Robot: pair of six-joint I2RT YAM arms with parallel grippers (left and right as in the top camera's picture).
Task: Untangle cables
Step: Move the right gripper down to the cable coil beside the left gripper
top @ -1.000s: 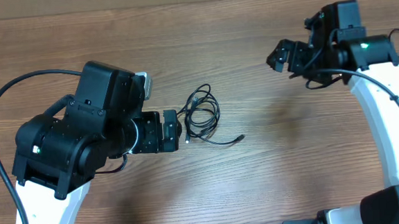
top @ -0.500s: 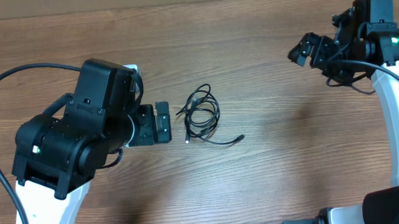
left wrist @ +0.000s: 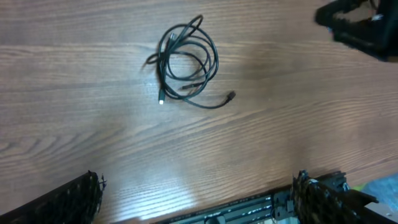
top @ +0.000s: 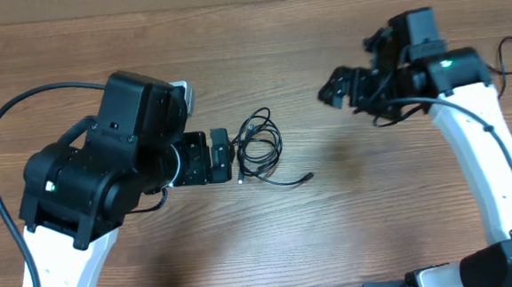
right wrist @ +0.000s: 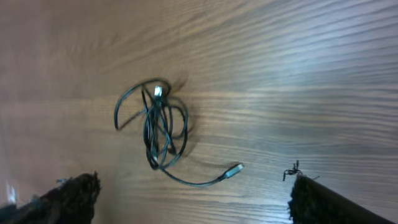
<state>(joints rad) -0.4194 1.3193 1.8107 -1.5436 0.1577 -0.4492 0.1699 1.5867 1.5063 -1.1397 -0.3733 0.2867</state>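
Basically: wooden table (top: 333,237), both arms over it. The left arm (top: 106,170) is the bulky black mass on the left side of the overhead view, the right arm (top: 477,121) reaches in from the right edge.

Left gripper (top: 230,154): released. In its wrist view the fingers (left wrist: 68,202) sit at the two bottom corners, spread wide, and the coil is well clear of them. In the overhead view the gripper tip appears just left of the coil.

Right gripper (top: 334,87): also released. Its fingers (right wrist: 56,202) are wide apart in its wrist view. It sits well apart from the coil, up and to the right in the overhead view.

Cables (top: 258,148): a small loose coil of thin black cord, lying flat on the table between the two grippers, loops overlapping. One tail runs out to the lower right and ends in a small plug (top: 307,177). A silver-tipped plug (top: 241,177) sits at the coil's lower left edge.
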